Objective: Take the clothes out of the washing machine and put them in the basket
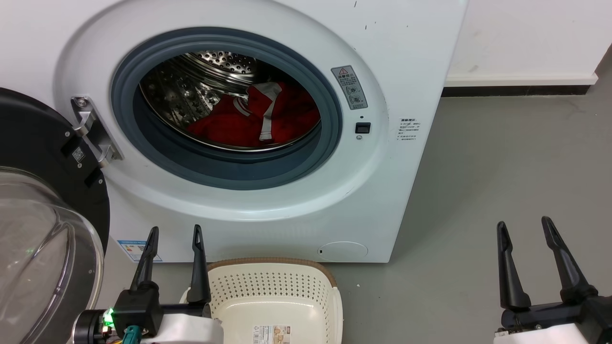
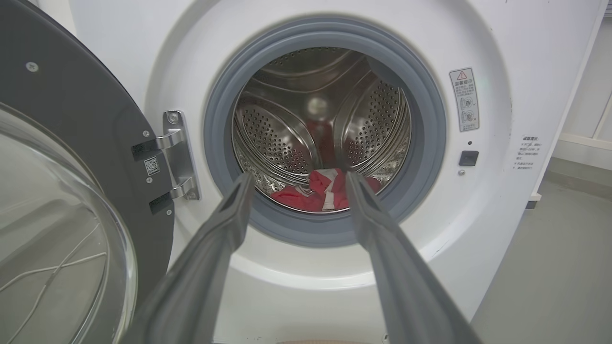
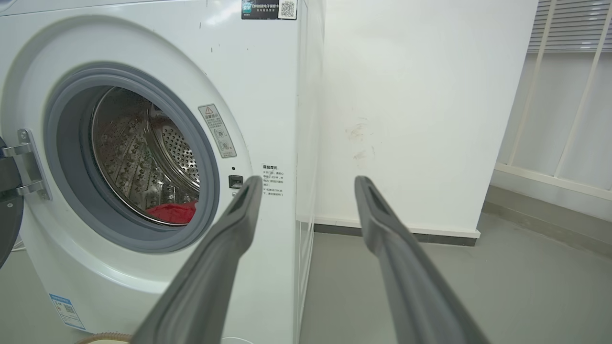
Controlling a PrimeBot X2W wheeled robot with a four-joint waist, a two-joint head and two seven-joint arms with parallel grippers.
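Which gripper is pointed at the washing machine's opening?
The left gripper: its fingers frame the red clothes; the right gripper points past the washing machine.

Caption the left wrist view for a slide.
Open left end effector aimed at the red clothes inside the washing machine, its door open.

Smooth grey floor (image 1: 502, 162) is bounded by plain white wall (image 3: 420, 86); dark skirting strip (image 1: 516, 90) is noted along its base.

Bright, even light with soft shadows. Glare on the drum (image 2: 315, 107). Wrist views bow at edges; near fingers (image 2: 205, 277) blurred.
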